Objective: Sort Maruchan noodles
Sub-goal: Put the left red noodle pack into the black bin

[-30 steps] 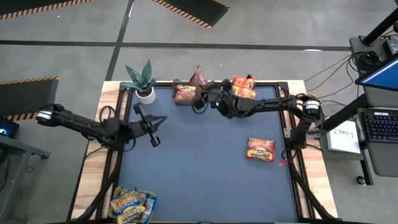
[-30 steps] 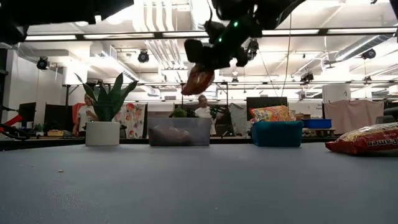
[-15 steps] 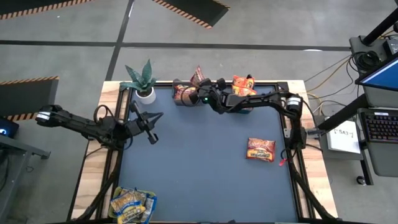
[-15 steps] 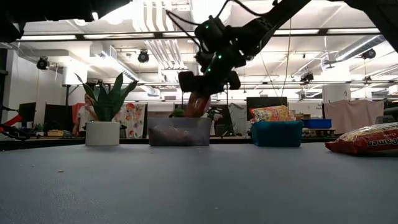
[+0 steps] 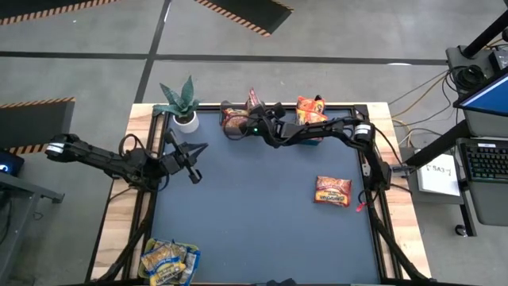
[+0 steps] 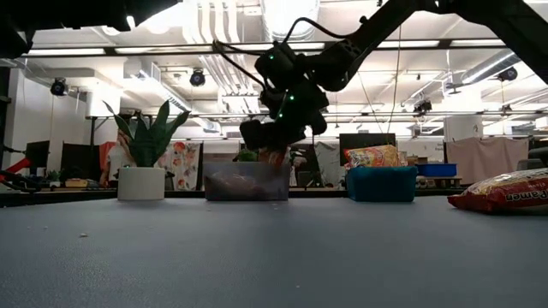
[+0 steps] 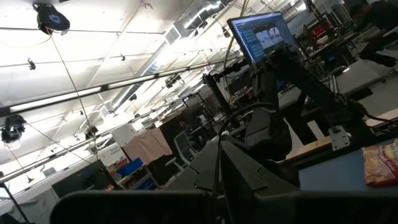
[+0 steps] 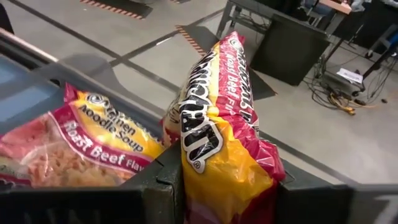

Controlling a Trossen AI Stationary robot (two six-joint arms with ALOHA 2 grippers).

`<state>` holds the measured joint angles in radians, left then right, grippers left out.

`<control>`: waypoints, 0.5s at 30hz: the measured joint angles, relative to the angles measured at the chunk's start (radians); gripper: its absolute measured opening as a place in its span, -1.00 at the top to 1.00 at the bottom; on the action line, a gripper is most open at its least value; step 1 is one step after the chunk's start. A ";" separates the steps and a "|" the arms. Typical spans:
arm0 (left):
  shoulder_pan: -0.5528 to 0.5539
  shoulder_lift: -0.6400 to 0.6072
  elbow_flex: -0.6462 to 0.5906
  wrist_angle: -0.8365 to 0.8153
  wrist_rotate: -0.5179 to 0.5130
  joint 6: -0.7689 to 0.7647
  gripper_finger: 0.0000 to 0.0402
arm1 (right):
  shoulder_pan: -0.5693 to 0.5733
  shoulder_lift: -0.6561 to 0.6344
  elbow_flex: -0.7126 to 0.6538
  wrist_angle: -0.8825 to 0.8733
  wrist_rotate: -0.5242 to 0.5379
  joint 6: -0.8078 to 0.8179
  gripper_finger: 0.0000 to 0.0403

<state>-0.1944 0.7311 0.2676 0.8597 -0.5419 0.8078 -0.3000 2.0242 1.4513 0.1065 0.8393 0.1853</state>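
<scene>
While the closed left tool (image 5: 193,161) waits over the worktop (image 5: 262,214), the right tool (image 5: 252,121) holds a red-yellow plastic noodle packet (image 8: 221,143) above the clear rectangular plastic bin (image 6: 247,181).

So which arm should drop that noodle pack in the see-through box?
The right. Its right gripper already grips the red-and-yellow plastic noodle packet over the clear plastic bin. The left gripper is shut, empty and off to the side.

You're in a big open workshop: grey concrete floor (image 5: 95,36) with dark seams, orange-black hazard strips (image 5: 238,12). You've got long ceiling strip lights (image 6: 111,51) and exposed ducts (image 6: 205,26) overhead. Desk with monitor (image 5: 486,94) and keyboard (image 5: 482,163) sits beside the table. Cables (image 5: 421,91) trail across the floor. Potted plant (image 6: 144,158) stands by.
</scene>
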 joint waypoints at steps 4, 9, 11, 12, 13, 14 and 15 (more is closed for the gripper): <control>0.000 0.000 0.000 -0.002 0.000 0.000 1.00 | 0.000 0.001 0.000 -0.015 -0.001 0.003 0.39; 0.000 0.000 0.000 -0.003 0.000 -0.001 1.00 | 0.001 0.001 0.000 -0.029 -0.002 0.009 0.21; 0.000 0.000 0.000 -0.003 0.000 -0.003 1.00 | 0.001 0.000 0.000 -0.027 -0.002 0.010 0.13; 0.000 0.000 0.000 -0.003 0.000 -0.003 1.00 | 0.001 0.000 0.000 -0.027 -0.003 0.010 0.09; 0.000 0.000 0.000 -0.003 0.000 -0.004 1.00 | 0.001 -0.001 0.000 -0.029 -0.005 0.010 0.06; 0.000 0.000 0.000 -0.004 0.000 -0.004 1.00 | 0.003 -0.004 0.000 -0.035 -0.009 0.011 0.03; 0.000 0.000 0.000 -0.004 0.000 -0.004 1.00 | 0.005 -0.008 0.000 -0.035 -0.009 0.012 0.01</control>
<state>-0.1944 0.7311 0.2672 0.8555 -0.5423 0.8040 -0.2949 2.0159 1.4517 0.0712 0.8303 0.1970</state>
